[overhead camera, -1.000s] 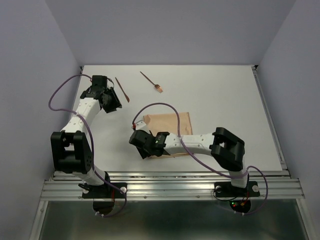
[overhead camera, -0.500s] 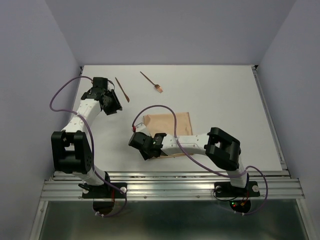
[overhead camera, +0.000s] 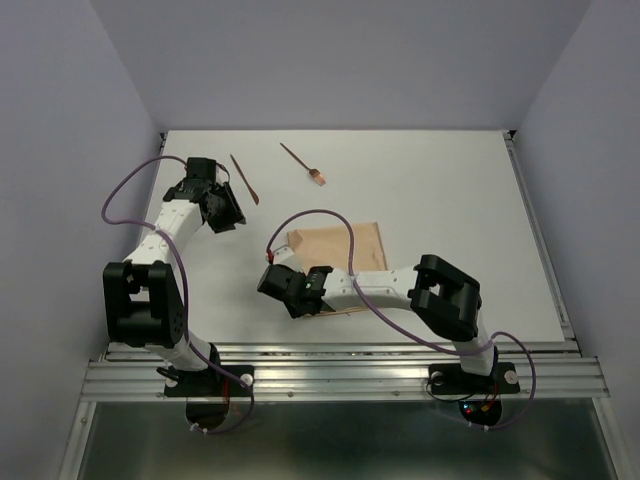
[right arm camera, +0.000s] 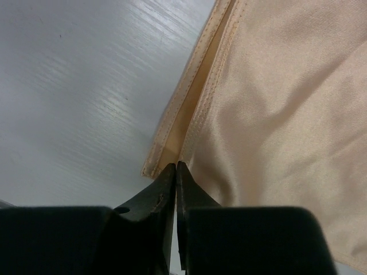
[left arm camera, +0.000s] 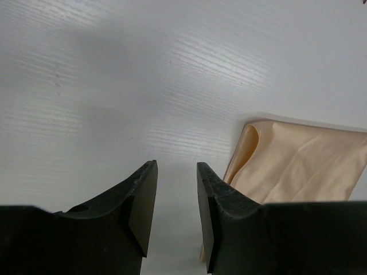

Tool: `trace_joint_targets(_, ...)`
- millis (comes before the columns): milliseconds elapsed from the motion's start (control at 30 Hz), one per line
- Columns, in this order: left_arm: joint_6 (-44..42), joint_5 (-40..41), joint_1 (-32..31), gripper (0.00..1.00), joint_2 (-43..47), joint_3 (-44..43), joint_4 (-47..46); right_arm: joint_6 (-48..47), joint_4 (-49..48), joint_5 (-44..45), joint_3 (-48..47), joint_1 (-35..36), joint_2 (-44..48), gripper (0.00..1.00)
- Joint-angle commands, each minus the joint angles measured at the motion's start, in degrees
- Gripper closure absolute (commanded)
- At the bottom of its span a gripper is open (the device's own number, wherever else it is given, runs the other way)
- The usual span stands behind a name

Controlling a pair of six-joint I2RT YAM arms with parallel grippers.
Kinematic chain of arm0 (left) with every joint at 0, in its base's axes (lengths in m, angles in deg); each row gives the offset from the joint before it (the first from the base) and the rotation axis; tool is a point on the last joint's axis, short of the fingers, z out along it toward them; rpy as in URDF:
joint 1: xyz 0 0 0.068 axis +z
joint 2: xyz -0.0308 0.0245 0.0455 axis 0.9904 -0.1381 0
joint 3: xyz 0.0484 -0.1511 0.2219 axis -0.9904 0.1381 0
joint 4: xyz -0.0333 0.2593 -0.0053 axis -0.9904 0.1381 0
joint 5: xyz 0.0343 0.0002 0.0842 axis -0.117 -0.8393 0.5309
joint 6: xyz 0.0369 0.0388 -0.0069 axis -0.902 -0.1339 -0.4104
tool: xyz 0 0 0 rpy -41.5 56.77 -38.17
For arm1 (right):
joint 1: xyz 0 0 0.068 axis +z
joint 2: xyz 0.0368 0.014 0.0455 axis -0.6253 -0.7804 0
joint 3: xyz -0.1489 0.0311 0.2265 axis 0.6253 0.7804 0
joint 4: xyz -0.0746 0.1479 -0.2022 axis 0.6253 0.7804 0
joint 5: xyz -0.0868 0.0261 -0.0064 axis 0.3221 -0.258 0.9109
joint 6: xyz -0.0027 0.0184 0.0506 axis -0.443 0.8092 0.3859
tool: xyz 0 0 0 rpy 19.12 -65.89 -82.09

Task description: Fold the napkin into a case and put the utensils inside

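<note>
The tan napkin (overhead camera: pixel 340 250) lies folded on the white table, its layered hems showing in the right wrist view (right arm camera: pixel 275 114). My right gripper (overhead camera: pixel 298 305) sits at its near left corner, jaws pressed together (right arm camera: pixel 175 167) on the edge of the upper layer. My left gripper (overhead camera: pixel 232 216) hovers open at the far left over bare table (left arm camera: pixel 176 172), with nothing between its fingers and the napkin (left arm camera: pixel 298 166) ahead to its right. Both utensils lie at the back: the plain stick (overhead camera: pixel 244 179) just beyond the left gripper, and the fork (overhead camera: pixel 303 164) further right.
A purple cable (overhead camera: pixel 320 215) loops from the right arm over the napkin's left side. The white table (overhead camera: pixel 450 200) ends at a metal rail (overhead camera: pixel 340 375) by the arm bases. Lilac walls close in the back and sides.
The right gripper has gone from open to shut at the napkin's near left corner. The left gripper has crept slightly to the right and stayed open.
</note>
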Motion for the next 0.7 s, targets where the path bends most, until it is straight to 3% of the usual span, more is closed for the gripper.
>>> trace_joint_targets(0, -0.96, -0.49, 0.19, 0.55, 2.73, 0.45, -0.96, 1.13, 0.11, 3.12, -1.85, 0.61, 1.20, 0.99)
trace_joint_targets(400, -0.78, -0.67, 0.19, 0.55, 2.73, 0.36, -1.14, 0.16, -1.21, 9.62, -0.01, 0.08, 8.75, 0.99)
trace_joint_targets(667, -0.96, -1.11, 0.19, 0.56, 2.56, 0.80, -1.32, 0.08, -3.75, 9.80, 2.36, -5.80, 11.57, 0.99)
